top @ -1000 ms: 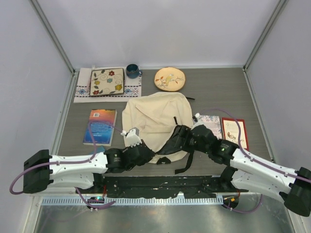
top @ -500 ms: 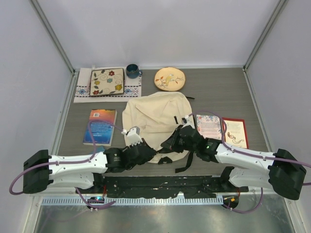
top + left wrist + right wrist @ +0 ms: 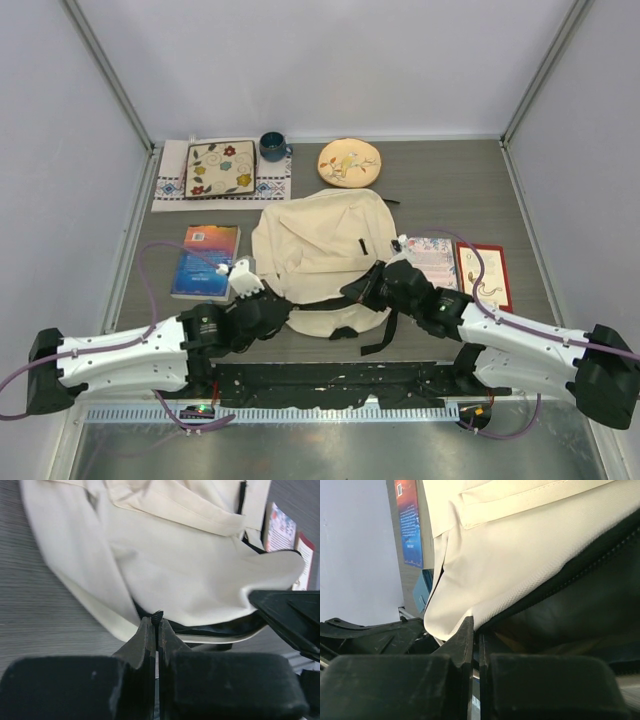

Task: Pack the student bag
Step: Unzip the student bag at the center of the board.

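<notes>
The student bag (image 3: pixel 318 245) lies flat mid-table, cream with black straps, its opening toward the arms. My left gripper (image 3: pixel 287 307) is at the opening's near-left corner. In the left wrist view it (image 3: pixel 157 620) is shut on a small black ribbed zipper pull (image 3: pixel 157 614). At the opening's right side, my right gripper (image 3: pixel 360 293) is shut, and the right wrist view shows it (image 3: pixel 476 626) pinching the cream edge of the bag (image 3: pixel 520 555) above the dark lining (image 3: pixel 570 615). The gap shows black between both grippers (image 3: pixel 220 630).
A blue book (image 3: pixel 206 260) lies left of the bag. Two booklets (image 3: pixel 433 260) (image 3: pixel 483 272) lie to its right. At the back are a square floral plate (image 3: pixel 219 168) on a cloth, a blue mug (image 3: pixel 272 146) and a round yellowish plate (image 3: pixel 349 162).
My right gripper went from open to shut on the bag's edge. The left arm drew back to the left, still holding the zipper pull, and the opening's black gap stretched out between the grippers.
</notes>
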Tool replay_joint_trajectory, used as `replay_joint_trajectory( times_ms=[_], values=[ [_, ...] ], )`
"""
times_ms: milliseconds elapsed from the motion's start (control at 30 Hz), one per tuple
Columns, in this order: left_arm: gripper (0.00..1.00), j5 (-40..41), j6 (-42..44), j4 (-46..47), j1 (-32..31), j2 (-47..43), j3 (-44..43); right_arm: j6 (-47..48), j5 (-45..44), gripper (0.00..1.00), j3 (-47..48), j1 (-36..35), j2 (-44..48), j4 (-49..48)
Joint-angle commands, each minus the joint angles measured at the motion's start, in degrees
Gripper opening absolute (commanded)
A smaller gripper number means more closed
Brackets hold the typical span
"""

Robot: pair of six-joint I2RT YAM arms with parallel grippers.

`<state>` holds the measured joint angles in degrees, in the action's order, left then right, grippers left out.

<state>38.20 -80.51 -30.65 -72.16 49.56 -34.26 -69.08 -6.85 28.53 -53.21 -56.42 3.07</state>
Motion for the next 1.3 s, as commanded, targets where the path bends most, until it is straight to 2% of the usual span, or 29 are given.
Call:
replay_joint_trajectory(
  times_ms=[0,133,233,467,567,733,867,900,967,1067,1267],
  values=[
    [0.0,6.4,-0.3,-13.1,1.3,-5.1,1.5,0.0,-5.2,0.01,-0.8,1.2,1.6,1.1],
    [0.0,8.5,-1.9,-18.3,3.1,-7.5,2.4,-0.4,-5.1,0.01,-1.5,1.2,2.3,1.1],
    [0.0,10.1,0.2,-19.0,6.0,-7.9,2.0,-0.7,-4.5,0.01,-2.3,1.2,3.2,0.7],
    [0.0,4.5,14.3,-9.9,16.9,-3.4,0.3,-0.3,-2.6,0.01,-4.4,1.2,5.8,0.2],
    [0.0,3.3,18.7,-7.0,18.1,-0.8,-0.7,0.1,-2.5,0.01,-5.5,1.1,7.5,-0.1],
    [0.0,-0.1,20.4,-6.2,18.9,1.2,-1.9,1.4,-1.1,0.01,-7.1,1.2,9.0,-2.6],
    [0.0,-5.3,20.2,-1.1,18.9,-1.1,0.5,8.9,5.7,0.44,-3.2,1.2,5.8,-6.9],
    [0.0,-6.2,19.9,0.3,18.9,-1.6,0.9,10.8,10.0,0.49,-2.1,1.2,4.0,-7.1],
    [0.0,-8.0,19.7,1.1,18.9,-2.4,1.5,17.4,12.4,0.56,2.4,0.4,1.5,-5.1],
    [0.0,-9.5,19.4,1.1,18.9,-2.3,0.8,25.6,13.0,0.57,8.1,-1.4,-2.8,0.0],
    [0.0,-12.2,19.6,1.6,18.9,-0.3,-1.4,33.2,11.3,0.58,12.9,-7.1,-7.6,1.4]
  ],
)
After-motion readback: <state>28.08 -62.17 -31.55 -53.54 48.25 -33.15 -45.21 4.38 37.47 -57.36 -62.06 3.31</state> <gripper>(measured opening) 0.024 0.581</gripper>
